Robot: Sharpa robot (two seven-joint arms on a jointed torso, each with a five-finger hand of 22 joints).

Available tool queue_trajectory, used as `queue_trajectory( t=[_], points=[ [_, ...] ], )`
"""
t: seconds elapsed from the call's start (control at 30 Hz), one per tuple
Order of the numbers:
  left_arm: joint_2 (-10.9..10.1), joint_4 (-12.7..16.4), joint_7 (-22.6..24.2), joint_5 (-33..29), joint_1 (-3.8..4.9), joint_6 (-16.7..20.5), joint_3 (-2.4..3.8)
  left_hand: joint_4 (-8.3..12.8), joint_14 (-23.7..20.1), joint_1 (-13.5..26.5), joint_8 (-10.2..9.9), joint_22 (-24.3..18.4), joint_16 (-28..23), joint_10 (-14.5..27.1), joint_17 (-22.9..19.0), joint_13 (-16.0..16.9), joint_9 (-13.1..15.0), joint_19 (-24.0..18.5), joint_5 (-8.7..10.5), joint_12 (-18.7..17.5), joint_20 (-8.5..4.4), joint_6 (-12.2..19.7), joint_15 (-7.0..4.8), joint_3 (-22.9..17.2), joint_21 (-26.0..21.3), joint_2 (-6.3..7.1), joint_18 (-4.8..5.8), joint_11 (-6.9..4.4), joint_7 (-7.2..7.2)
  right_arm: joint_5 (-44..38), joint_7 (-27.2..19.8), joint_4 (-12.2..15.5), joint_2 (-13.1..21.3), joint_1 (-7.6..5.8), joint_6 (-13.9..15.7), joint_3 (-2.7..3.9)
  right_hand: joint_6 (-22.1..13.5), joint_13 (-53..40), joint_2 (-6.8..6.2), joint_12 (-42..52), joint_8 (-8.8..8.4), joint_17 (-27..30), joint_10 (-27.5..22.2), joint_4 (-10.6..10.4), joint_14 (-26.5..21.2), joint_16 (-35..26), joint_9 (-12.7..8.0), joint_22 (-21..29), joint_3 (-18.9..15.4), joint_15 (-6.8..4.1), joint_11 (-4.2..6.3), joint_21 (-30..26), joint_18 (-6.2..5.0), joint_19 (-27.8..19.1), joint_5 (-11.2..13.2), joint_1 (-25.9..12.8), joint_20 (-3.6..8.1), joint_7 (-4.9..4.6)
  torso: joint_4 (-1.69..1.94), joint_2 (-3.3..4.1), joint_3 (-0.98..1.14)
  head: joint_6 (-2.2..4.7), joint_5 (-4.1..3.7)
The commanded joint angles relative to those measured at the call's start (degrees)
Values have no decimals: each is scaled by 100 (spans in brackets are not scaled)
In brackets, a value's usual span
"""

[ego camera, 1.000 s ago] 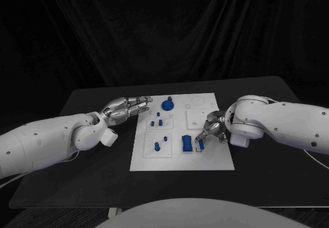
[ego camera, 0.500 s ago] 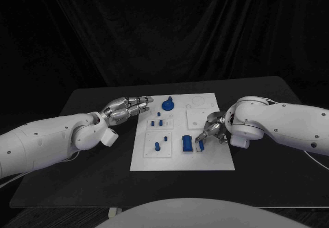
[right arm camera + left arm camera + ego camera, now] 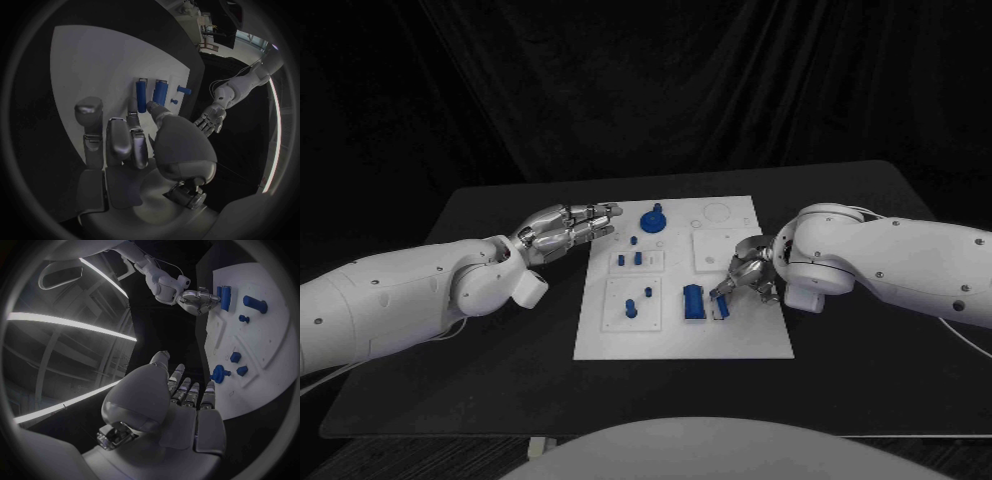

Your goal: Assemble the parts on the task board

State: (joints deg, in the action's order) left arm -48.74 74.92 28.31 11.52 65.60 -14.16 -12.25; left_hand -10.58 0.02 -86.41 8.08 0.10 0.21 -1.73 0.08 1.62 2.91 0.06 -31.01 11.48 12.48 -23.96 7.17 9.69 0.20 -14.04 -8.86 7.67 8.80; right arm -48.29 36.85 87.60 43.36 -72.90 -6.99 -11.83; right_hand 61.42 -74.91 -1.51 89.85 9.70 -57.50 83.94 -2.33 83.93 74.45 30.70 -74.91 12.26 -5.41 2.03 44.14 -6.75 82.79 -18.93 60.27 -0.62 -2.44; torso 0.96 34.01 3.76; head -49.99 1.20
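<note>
My right robot hand (image 3: 744,274) sits over the right edge of the task board (image 3: 678,338), fingers pointed in toward the board's middle. At its fingertips, toward 9 o'clock in the head view, lie two blue parts side by side: the slim bar (image 3: 720,308), nearest me, and the broader block (image 3: 692,302) just beyond it. Both run lengthwise from 12 to 6 o'clock, so their long axes lie square across my line of reach. In the right wrist view the same pair, slim bar (image 3: 141,97) and broader block (image 3: 160,93), lie parallel at my fingertips (image 3: 89,106). Fingers are apart and loosely curled; the slim bar is held between them and the thumb, though the head view leaves the tip contact with the bar hard to make out. My left robot hand (image 3: 564,231) hangs over the desk (image 3: 516,340) just off the board's left edge, fingers together and extended, holding nothing, aimed toward 3 o'clock. Nearest it are the blue knob (image 3: 655,217) at the board's upper middle and the small pegs (image 3: 636,259) below it. My reading: the bar and block are the right hand's business, being far closer to it. The grasp spans the bar's narrow width, not its length.
</note>
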Motion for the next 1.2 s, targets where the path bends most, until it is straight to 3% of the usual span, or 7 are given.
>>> queue_trajectory(
  t=[0.03,0.17,0.43,0.7,0.8,1.1,1.2],
  points=[
    [10,6,52,-25,-9,-66,6,39,-2,-31,28,-10,-21,7,-8,5,5,-6,-30,22,35,-46,52,3,-20,21,-36,34,63,-42,69,2,-3,18,-50,1,10,-1509,8,15,14,12,606,-57,89,-35,13,-323,-20,-1,-24,-30,-36,14,95,-88,-29,-21,-1,0,-1,-1,3],
    [12,6,52,-25,-9,-67,6,44,-2,-34,30,-10,-21,7,-8,4,5,-6,-34,21,35,-49,52,1,-20,22,-35,34,63,-43,70,-1,-2,20,-56,1,10,-1509,9,15,13,16,606,-65,88,-38,14,-322,-27,-1,-25,-35,-37,15,116,-95,-29,-21,0,-1,-1,-1,4],
    [14,3,45,-25,-9,-71,6,62,-2,-44,32,-10,-21,7,-8,4,5,-6,-45,17,36,-49,53,-6,-20,25,-35,34,63,-63,70,3,10,22,-64,1,25,-1509,2,15,17,27,606,-164,89,-50,37,-318,-147,1,-26,-69,-37,28,492,-177,-31,-22,1,1,0,-1,-4],
    [18,2,38,-25,-10,-77,6,123,-2,-62,38,-10,-21,6,-8,4,5,-6,-138,16,35,-47,54,-32,-20,31,-33,36,66,-106,70,8,26,23,-60,1,62,-1509,63,15,31,31,606,-270,90,-55,51,-315,-199,-2,-20,-94,-40,32,542,-265,-31,-14,0,1,0,-1,-3],
    [20,1,34,-25,-10,-80,6,138,-2,-61,42,-10,-21,5,-8,4,6,-6,-170,17,35,-50,54,-38,-20,33,-32,36,66,-111,70,8,28,23,-66,1,67,-1509,170,15,23,48,606,-354,87,-68,56,-314,-179,-15,-5,-117,-42,38,107,-303,-19,1,0,0,-1,-1,-1],
    [20,1,26,-25,-10,-91,6,150,-2,-60,42,-10,-21,5,-8,4,5,-6,-196,14,36,-46,55,-43,-20,35,-32,37,67,-116,70,-2,17,23,-49,1,75,-1509,359,15,10,113,606,-421,74,-116,71,-291,4,-29,13,-266,-57,30,-708,-318,-7,21,1,2,0,-1,3],
    [19,2,25,-25,-10,-93,6,156,-2,-60,45,-10,-21,4,-8,4,6,-6,-208,17,36,-52,55,-46,-20,35,-32,37,67,-116,70,-4,13,23,-41,1,68,-1509,352,15,8,167,606,-372,62,-151,79,-280,71,-30,15,-322,-63,24,-832,-278,-5,22,3,3,0,-1,5]
  ],
)
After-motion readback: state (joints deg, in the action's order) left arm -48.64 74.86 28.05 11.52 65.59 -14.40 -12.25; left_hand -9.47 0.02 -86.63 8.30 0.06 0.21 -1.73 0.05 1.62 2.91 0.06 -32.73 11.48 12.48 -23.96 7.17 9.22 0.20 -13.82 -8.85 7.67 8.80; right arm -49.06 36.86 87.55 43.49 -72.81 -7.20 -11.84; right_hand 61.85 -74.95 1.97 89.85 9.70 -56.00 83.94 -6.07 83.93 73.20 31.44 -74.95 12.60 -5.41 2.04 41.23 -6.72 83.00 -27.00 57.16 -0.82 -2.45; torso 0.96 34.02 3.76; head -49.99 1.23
